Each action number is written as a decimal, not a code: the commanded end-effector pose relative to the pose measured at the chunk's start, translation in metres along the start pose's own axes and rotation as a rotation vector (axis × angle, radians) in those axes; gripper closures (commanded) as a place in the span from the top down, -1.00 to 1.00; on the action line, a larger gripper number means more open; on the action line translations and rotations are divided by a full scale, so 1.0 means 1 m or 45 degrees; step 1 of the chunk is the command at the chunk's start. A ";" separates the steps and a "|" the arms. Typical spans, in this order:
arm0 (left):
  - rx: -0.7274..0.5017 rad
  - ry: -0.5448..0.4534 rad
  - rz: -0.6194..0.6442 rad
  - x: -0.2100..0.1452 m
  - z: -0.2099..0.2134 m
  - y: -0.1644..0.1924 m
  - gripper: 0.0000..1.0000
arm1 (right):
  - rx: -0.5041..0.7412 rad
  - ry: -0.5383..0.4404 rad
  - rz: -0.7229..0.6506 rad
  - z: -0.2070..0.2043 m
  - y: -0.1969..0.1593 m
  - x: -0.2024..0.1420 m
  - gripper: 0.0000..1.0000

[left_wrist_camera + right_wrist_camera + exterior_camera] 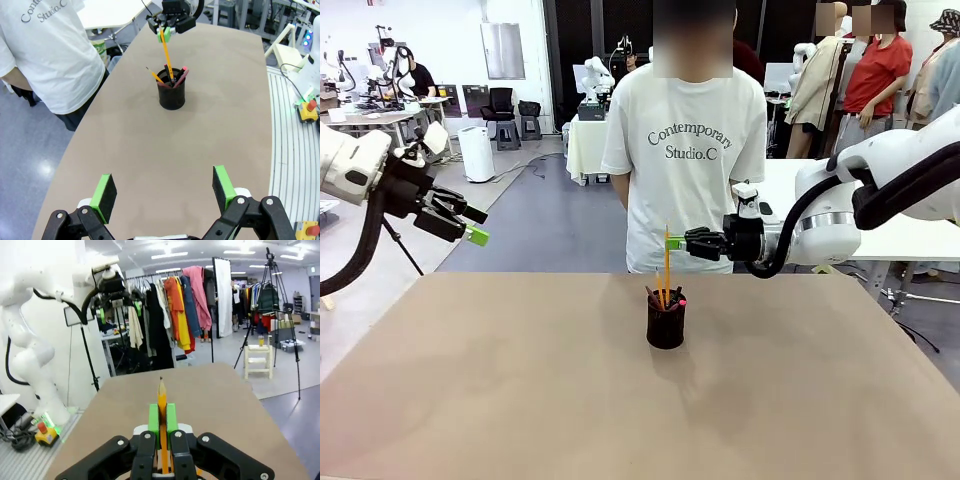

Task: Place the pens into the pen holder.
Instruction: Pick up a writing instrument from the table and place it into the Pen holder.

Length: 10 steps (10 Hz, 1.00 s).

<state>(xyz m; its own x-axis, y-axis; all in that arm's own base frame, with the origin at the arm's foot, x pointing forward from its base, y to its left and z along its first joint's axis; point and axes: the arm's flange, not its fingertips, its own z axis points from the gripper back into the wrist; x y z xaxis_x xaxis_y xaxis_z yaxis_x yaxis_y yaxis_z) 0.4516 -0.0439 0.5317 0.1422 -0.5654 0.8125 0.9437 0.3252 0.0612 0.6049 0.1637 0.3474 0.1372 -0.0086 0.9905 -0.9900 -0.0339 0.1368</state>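
Our right gripper is clamped on the yellow pencil above the cup; released tilted, it may tip out. Our left gripper stands apart.

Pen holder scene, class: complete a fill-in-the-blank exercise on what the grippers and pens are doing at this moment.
1. The right gripper is shut on the ____ pencil.
2. That pencil's lower end sits inside the black ____.
3. The left gripper hangs over the table with its jaws ____.
4. The person stands at the ____ side of the table.

Missing words: yellow-orange; pen holder; open; far
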 end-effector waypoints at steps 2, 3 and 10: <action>0.005 -0.003 0.003 0.000 0.002 0.000 1.00 | -0.037 0.097 0.051 -0.003 0.006 -0.015 -1.00; 0.005 -0.003 0.003 0.000 0.002 0.000 1.00 | -0.016 0.118 0.024 -0.004 0.009 -0.024 -1.00; 0.005 -0.003 0.003 0.000 0.002 0.000 1.00 | -0.026 0.142 -0.055 0.005 0.011 -0.048 -1.00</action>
<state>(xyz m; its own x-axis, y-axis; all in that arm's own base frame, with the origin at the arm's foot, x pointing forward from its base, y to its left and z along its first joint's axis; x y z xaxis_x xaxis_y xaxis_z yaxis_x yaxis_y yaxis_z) 0.4516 -0.0439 0.5317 0.1421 -0.5654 0.8125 0.9437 0.3252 0.0612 0.5878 0.1571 0.3001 0.1928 0.1036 0.9758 -0.9808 -0.0080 0.1946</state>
